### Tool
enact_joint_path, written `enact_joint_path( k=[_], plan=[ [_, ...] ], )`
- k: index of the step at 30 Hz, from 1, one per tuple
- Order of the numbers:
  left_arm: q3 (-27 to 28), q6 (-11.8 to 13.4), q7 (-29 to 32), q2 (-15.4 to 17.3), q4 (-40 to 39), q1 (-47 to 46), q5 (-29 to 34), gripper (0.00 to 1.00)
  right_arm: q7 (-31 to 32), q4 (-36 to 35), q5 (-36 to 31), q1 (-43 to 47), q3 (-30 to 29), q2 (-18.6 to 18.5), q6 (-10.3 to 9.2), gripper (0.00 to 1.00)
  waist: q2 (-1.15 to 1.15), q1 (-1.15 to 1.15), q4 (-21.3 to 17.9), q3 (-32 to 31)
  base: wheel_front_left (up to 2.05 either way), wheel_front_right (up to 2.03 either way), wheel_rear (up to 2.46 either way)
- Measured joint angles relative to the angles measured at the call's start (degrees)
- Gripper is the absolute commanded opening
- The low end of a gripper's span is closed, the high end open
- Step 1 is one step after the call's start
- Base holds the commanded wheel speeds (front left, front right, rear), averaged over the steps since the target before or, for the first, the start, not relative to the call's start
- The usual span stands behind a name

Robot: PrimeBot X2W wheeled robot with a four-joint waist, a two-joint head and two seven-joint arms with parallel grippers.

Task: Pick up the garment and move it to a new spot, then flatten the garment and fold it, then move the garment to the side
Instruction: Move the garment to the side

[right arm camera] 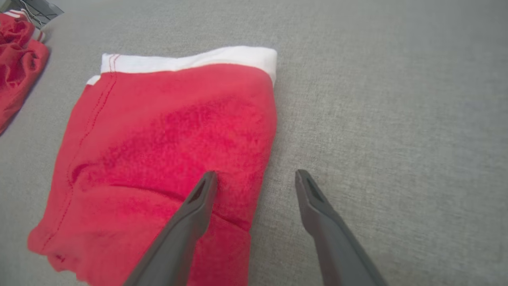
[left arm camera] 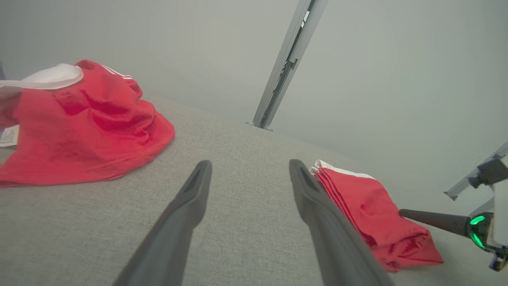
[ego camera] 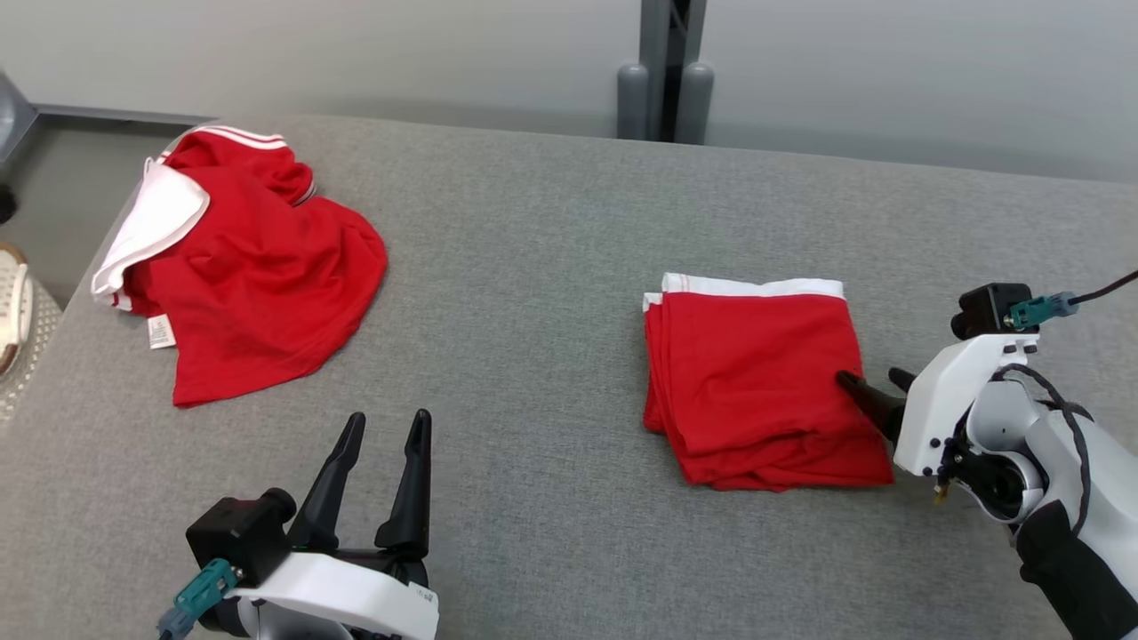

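A red garment [ego camera: 756,382] with a white band lies folded into a neat square on the right half of the grey table. My right gripper [ego camera: 867,376] stands open at its right edge. In the right wrist view the left finger [right arm camera: 198,206] rests over the cloth [right arm camera: 170,139] and the other finger is over bare table; nothing is held between them [right arm camera: 256,172]. My left gripper [ego camera: 389,418] is open and empty near the front left, its fingers pointing away over bare table [left arm camera: 250,163]. The left wrist view also has the folded garment [left arm camera: 369,206].
A second red and white garment [ego camera: 258,267] lies crumpled at the table's far left corner, also seen from the left wrist [left arm camera: 79,127]. A grey post [ego camera: 667,80] rises behind the table [ego camera: 533,267]. A pale woven object [ego camera: 13,302] sits past the left edge.
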Motion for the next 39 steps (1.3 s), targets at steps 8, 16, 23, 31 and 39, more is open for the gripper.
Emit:
enact_joint_path(
  k=[8,16,23,31,39],
  plan=[
    [0.0,-0.3,-0.4,-0.2,0.4,-0.8,0.0,1.00,3.8,4.9,2.3,-2.1,-0.4,2.3,0.00,1.00,0.00,0.00,1.7,1.4,0.00,0.00,0.00],
    [0.3,-0.3,-0.6,-0.2,0.4,-1.2,0.0,1.00,2.8,6.7,0.3,-4.2,2.1,2.7,0.00,0.00,0.00,0.00,1.7,2.5,0.00,0.00,0.00],
    [0.3,-0.2,-0.8,0.3,-1.1,-2.2,0.8,1.00,0.9,5.9,-2.4,-6.8,5.7,1.4,0.01,0.00,0.00,0.00,-1.3,3.3,0.00,0.00,0.00],
    [-0.9,0.1,0.3,0.9,-3.3,-4.7,2.5,1.00,-0.2,2.3,-4.1,-10.8,7.9,-2.0,0.00,0.00,0.00,0.00,-9.2,5.0,0.00,0.00,0.00],
    [-1.4,0.3,1.9,1.9,-4.4,-8.3,4.1,1.00,-2.1,2.1,-4.5,-14.0,7.3,-3.3,0.00,0.00,0.00,0.00,-19.6,7.7,0.00,0.00,0.00]
  ],
)
